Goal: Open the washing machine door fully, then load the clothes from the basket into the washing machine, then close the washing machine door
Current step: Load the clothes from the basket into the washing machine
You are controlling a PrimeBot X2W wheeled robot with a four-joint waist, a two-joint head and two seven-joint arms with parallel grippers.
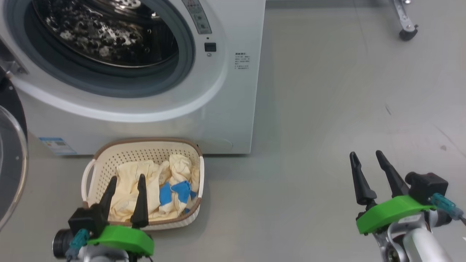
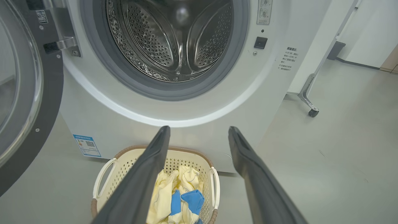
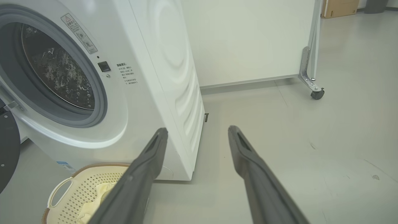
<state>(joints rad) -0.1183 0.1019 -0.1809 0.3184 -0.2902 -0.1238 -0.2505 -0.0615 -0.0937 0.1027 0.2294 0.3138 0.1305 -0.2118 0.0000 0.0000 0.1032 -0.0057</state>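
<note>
The white washing machine [image 1: 225, 109] stands at the top left with its steel drum [image 1: 105, 32] exposed. Its door [image 1: 11, 160], black-rimmed with clear glass, hangs swung out at the far left, also seen as the door [image 2: 25, 93] in the left wrist view. On the floor before the machine sits the cream basket [image 1: 105, 160] holding pale yellow clothes [image 1: 145, 182] with blue patches. My left gripper [image 1: 127, 180] hovers open over the basket's near edge, holding nothing. Off to the right, my right gripper [image 1: 366, 154] is open above bare floor. The basket [image 2: 124, 161] and clothes [image 2: 180, 193] lie below the left fingers.
Grey floor [image 1: 327, 109] stretches to the right of the machine. A wheeled metal leg [image 1: 406, 25] of a white partition stands at the back right, seen as a caster [image 3: 317, 93] in the right wrist view. A blue sticker [image 1: 56, 145] marks the machine's lower front.
</note>
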